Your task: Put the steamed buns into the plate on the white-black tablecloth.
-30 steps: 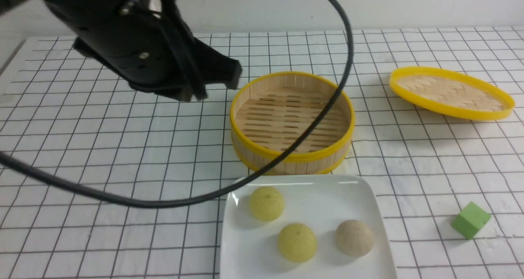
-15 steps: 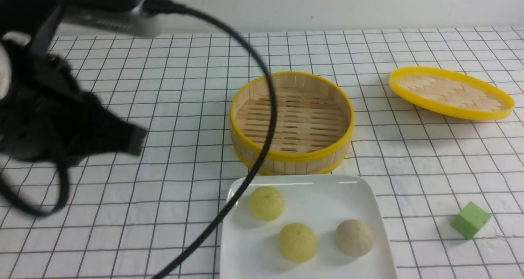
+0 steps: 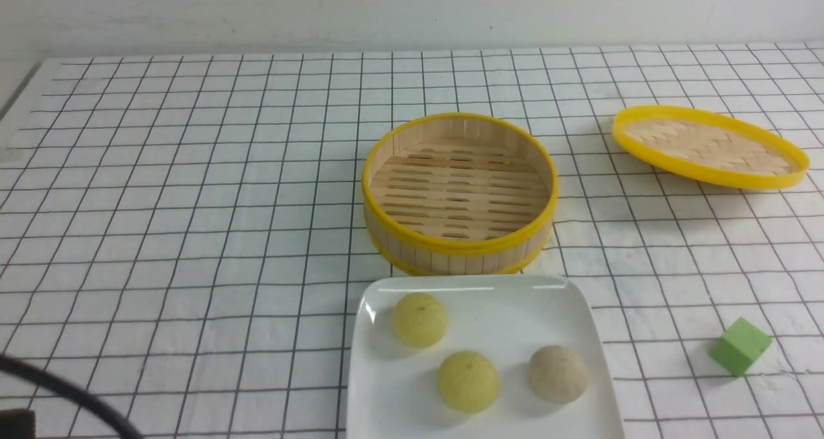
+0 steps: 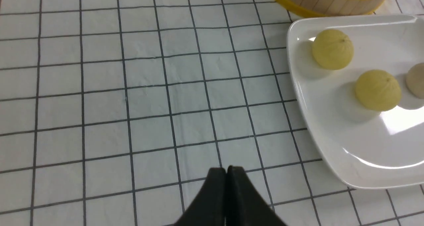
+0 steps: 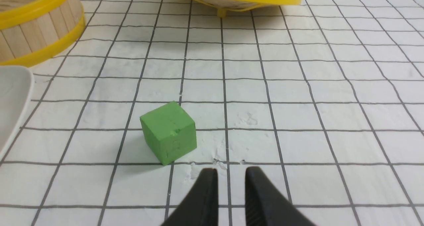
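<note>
Retreating out of the front view, the left arm is leaving only a bit of cable at the near left corner, while nothing else is shifting. All three steamed buns [image 3: 468, 382] are sitting in the plate [image 3: 489, 289] on the white-black tablecloth [image 3: 193, 233], just in front of the empty steamer basket [image 3: 458, 246]. Clenched tight and empty, the left pincer [image 4: 226, 170] is hanging over bare cloth beside the plate. With its jaws slightly parted on nothing, the right pincer [image 5: 231, 171] is hovering near the green cube [image 5: 169, 131]. Little is looking risky now: a trailing cable could be catching the plate rim and sliding it, or the right pincer could be nudging the cube.
</note>
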`<move>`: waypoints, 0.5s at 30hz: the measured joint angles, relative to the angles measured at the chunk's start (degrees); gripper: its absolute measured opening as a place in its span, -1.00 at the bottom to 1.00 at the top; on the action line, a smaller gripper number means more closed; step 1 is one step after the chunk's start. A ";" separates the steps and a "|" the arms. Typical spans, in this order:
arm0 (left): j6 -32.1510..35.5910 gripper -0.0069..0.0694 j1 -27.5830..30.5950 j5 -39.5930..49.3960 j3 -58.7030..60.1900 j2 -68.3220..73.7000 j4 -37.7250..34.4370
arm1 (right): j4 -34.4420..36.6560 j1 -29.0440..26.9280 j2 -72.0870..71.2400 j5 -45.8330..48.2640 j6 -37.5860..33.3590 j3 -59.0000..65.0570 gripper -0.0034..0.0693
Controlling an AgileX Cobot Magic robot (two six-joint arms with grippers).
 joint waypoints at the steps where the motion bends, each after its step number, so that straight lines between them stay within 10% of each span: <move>1: -0.76 -0.78 0.00 -3.37 2.93 -2.60 0.12 | 0.00 0.00 0.00 0.00 0.00 0.00 -0.49; 15: -15.24 -0.76 0.00 -40.07 17.01 -4.53 1.91 | 0.00 0.00 0.00 0.00 0.13 0.00 -0.44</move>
